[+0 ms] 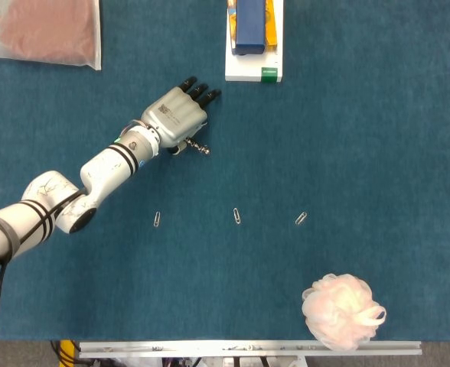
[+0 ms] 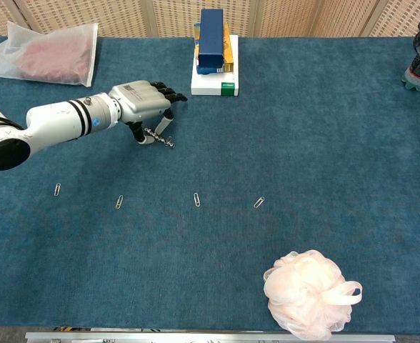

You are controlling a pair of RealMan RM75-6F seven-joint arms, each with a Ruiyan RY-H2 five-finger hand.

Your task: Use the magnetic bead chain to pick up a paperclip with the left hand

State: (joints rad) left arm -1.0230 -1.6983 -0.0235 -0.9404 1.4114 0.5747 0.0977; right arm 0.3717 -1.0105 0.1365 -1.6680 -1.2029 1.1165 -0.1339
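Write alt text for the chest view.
The robot's left hand holds a short magnetic bead chain just above a blue table, with four paperclips in a row nearer the camera. A pink bath pouf, stacked boxes and a bagged pink item lie around.

No text, label or number can be read anywhere.

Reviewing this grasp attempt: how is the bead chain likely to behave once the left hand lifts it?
The bead chain is a short string of small links, so it will probably droop limply below the left hand. It looks light and thin, so it may slip from the fingers.
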